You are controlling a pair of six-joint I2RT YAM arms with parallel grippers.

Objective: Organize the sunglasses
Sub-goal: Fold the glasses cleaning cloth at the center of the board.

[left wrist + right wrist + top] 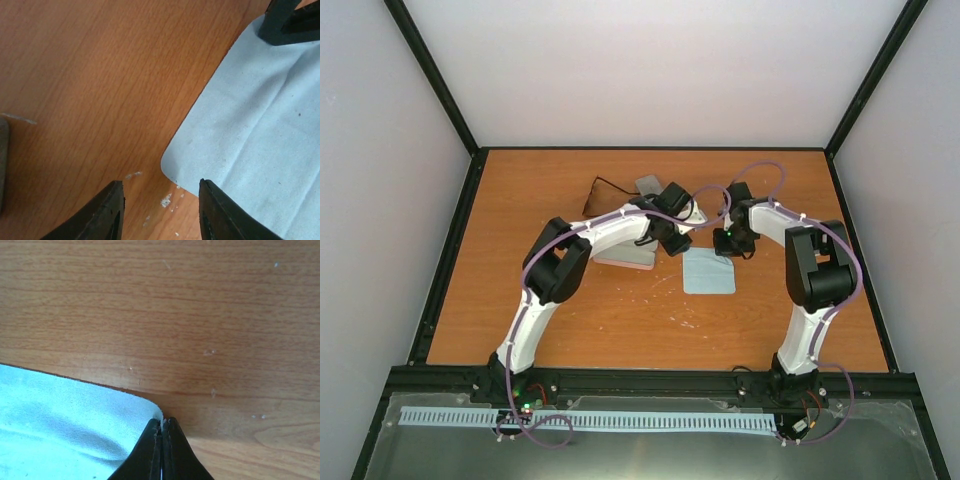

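Taking the light-blue cloth [708, 270] as the marker, flat on the wooden table [570, 320] with a few soft creases across it.

Look beyond it and to the left, well apart, for the sunglasses [605, 197] — a thin dark outline lying on the wood, clear of both grippers. Just to the cloth side of that outline, find a grey case [647, 184], partly hidden behind the left arm. Close by the cloth's left edge, under that same arm, spot a pink case [625, 262].

At the cloth's far-left corner, see the left gripper [160, 182] with fingers spread: nothing between them but bare wood, a few white specks and the rounded corner of the fabric (sitting midway between the fingers, just ahead of their tips, in the wrist view).

At the far-right corner, see the right gripper [162, 421] with fingers pressed tight together, tips right at the cloth's rounded corner — cannot tell whether any fabric is caught between them.
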